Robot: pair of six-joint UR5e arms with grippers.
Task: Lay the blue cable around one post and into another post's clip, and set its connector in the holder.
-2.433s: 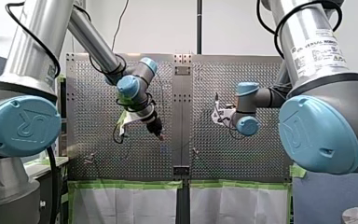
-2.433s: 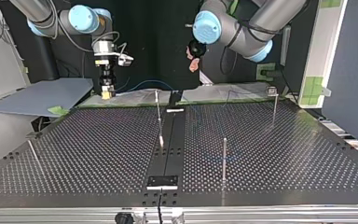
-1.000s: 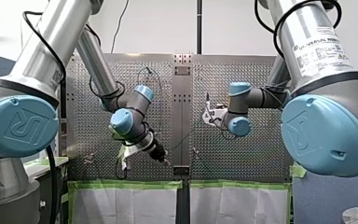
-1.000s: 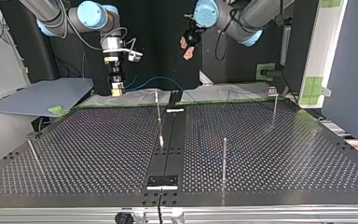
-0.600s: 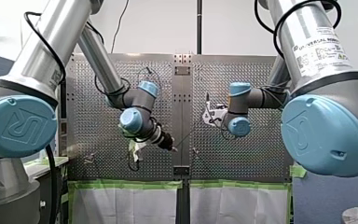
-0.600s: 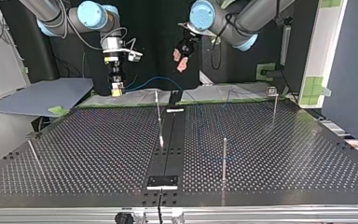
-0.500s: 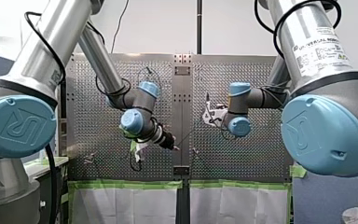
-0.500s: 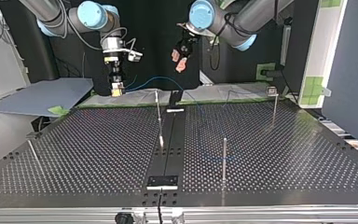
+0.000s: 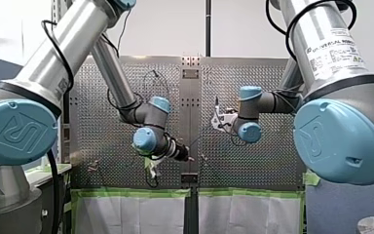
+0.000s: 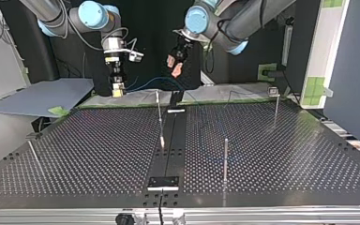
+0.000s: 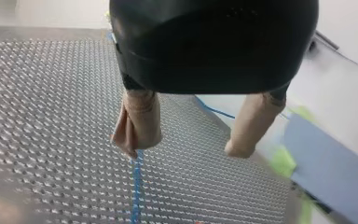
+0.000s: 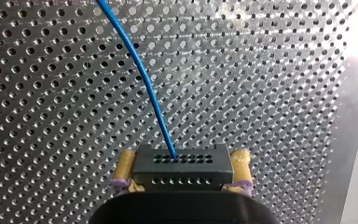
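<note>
Over the far edge of the counter point(image 10: 98, 140), jaws of my right arm point(image 10: 91, 14) were clenched on the connector point(image 12: 182, 161), holding the end of the blue cable point(image 12: 144, 79) aloft. Jaws of my left arm point(image 10: 201, 21) hung released above the cable, presumably to take it for routing.

Clear run over worktop point(image 10: 98, 154) just left of ctr post point(image 10: 159, 115). Right of it, blocked low by near post point(image 10: 225, 159) & far post point(image 10: 275, 110). Behind it, blue cable point(image 12: 145, 81) strung across.
</note>
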